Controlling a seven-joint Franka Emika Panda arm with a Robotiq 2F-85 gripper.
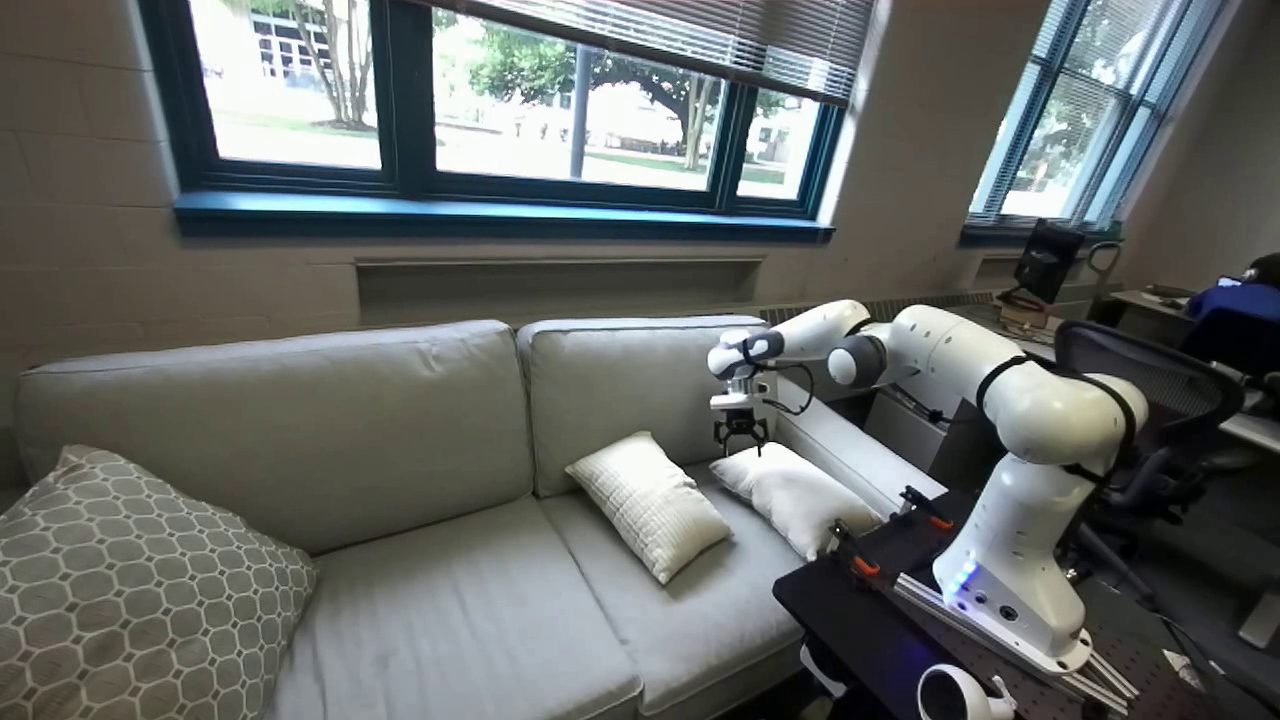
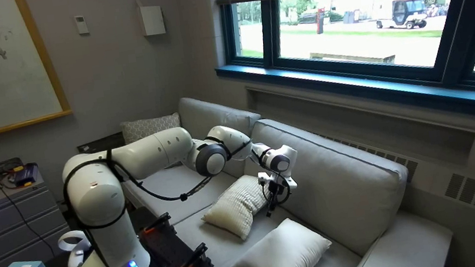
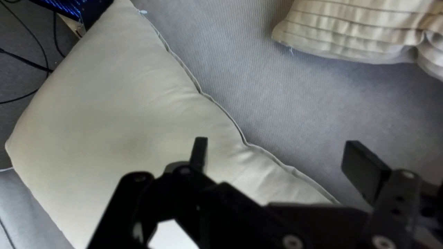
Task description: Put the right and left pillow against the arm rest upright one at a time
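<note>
Nothing of the work looks finished: the smooth cream-white rectangular pillow [image 2: 283,258] lies near the padded pale-beige fabric arm rest [image 2: 404,242], the ribbed cream-white rectangular pillow [image 1: 652,508] lies farther from it, and both remain to be stood upright. The black two-finger gripper [image 3: 278,155] hangs over the smooth pillow's edge, fingers wide apart and empty; the bare pale fabric seat [image 3: 277,103] between the pillows should, I judge, give room for one finger.

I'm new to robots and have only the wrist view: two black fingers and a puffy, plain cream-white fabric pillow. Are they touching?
Observer: It seems not. In an exterior view there appears to be a gap between the black two-fingered gripper and the plain cream-white fabric pillow.
Visitor: Any cushion I can't see?
Observer: Yes, a larger, lattice-patterned grey fabric cushion, at the opposite end of the long pale fabric sofa from that pillow.
</note>
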